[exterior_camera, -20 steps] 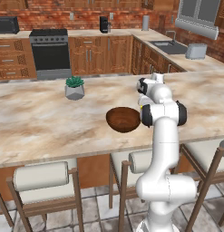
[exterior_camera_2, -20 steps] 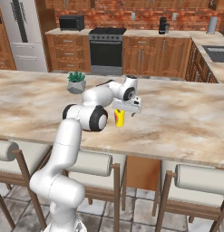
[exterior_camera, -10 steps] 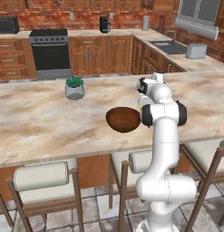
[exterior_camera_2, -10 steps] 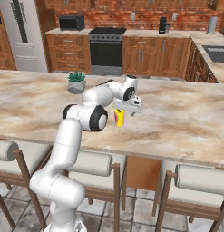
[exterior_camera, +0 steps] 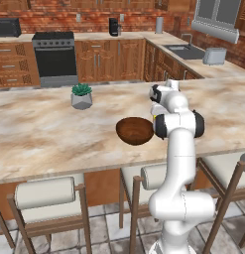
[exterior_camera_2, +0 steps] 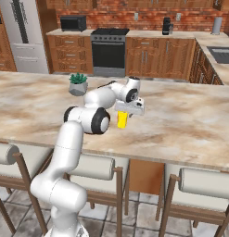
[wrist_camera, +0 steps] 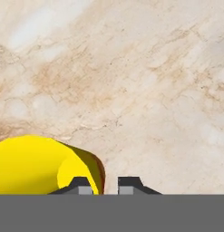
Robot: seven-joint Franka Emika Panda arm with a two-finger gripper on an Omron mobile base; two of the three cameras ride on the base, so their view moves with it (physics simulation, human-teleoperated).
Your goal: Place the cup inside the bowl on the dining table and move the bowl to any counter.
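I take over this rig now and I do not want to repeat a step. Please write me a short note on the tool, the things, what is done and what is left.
Tool: closed down on the rim wall of the cup, one finger inside and one outside; it looks like a grip.
Cup: upright on the dining table, not lifted.
Bowl: on the same table beside the arm, nothing in it.
Done: reach and grasp of the cup.
Left: lift the cup, set it in the bowl, then carry the bowl to a counter.
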